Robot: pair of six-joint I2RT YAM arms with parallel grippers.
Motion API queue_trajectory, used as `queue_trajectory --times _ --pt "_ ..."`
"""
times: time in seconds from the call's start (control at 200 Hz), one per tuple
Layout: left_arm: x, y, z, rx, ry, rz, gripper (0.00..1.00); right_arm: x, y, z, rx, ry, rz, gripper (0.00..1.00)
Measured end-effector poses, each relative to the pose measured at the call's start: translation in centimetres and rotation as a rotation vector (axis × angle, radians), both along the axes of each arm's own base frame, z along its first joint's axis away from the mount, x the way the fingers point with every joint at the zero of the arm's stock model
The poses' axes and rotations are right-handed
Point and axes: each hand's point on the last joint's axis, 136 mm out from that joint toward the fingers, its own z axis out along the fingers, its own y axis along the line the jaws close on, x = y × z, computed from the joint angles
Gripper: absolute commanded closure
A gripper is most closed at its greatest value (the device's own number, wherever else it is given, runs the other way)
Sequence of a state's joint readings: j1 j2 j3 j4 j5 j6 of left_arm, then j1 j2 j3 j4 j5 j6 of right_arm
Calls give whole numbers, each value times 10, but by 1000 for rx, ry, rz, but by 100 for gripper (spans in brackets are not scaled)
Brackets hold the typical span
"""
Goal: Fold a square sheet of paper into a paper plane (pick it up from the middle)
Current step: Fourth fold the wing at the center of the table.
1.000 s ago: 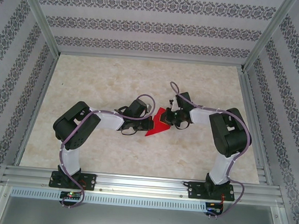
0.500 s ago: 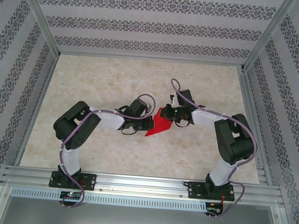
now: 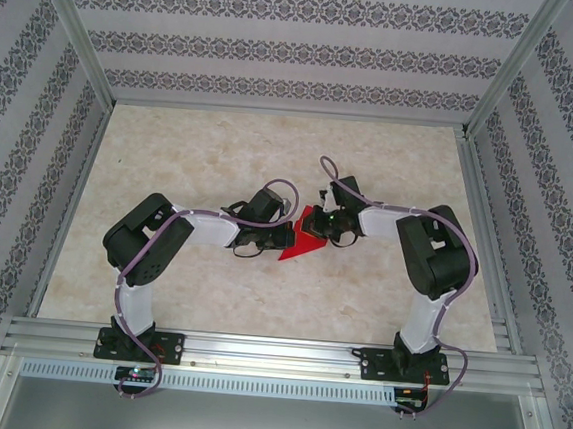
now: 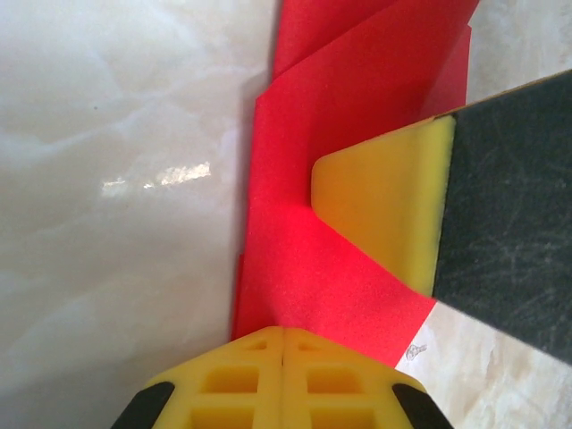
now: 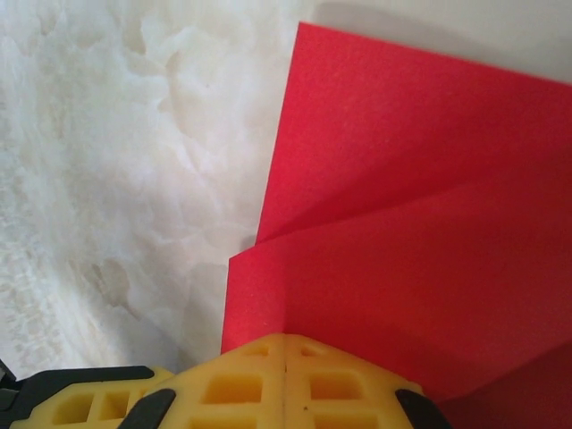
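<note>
Since a second ago the right arm has swung its elbow outward and drawn it back in. The right gripper now sits slightly further left over the red sheet and hides more of it, while the left arm has not shifted. That sheet lies near the middle of the marbled table, directly between the two grippers, already part-folded into overlapping layers. The left gripper is closed tight with red paper running straight into the seam of its tips, so it appears to pinch the sheet's left side, probably as an anchor that stops the paper sliding while the other arm works. The right gripper is fully closed too, its tips resting on the layered edge where a crease meets them; whether it nips a layer or merely presses down cannot be told. In the left wrist view one of its yellow pads lies against the paper with a flap crossing its lower corner, which suggests it is setting a fold. From above, the sheet's long axis seems to run diagonally, its narrow end pointing near-left and its broader end under the right gripper.
</note>
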State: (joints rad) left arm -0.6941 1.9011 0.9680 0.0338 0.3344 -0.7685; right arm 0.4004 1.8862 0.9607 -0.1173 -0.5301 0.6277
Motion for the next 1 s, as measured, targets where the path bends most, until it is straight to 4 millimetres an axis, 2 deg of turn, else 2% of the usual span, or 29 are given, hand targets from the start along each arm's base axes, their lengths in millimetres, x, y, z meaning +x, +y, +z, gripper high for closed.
queue_trajectory --times 0.175,0.44,0.57,0.714,0.834,0.904,0.999 --pt "2 -1 0 -6 -8 0 100 21 -24 0 32 21 -67 97" --pt "2 -2 0 -8 -10 0 100 72 -85 4 -22 -29 -240 97" --pt "2 -2 0 -8 -9 0 100 84 -99 10 -56 -61 -276 96" --pt "2 -2 0 -8 -9 0 100 74 -89 34 -42 -105 -254 95" --pt "2 -2 0 -8 -9 0 100 53 -64 57 -9 -145 -202 95" --pt "2 -2 0 -8 -9 0 100 38 -44 56 12 -138 -158 95" --pt "2 -2 0 -8 -9 0 100 12 -21 40 25 -83 -98 95"
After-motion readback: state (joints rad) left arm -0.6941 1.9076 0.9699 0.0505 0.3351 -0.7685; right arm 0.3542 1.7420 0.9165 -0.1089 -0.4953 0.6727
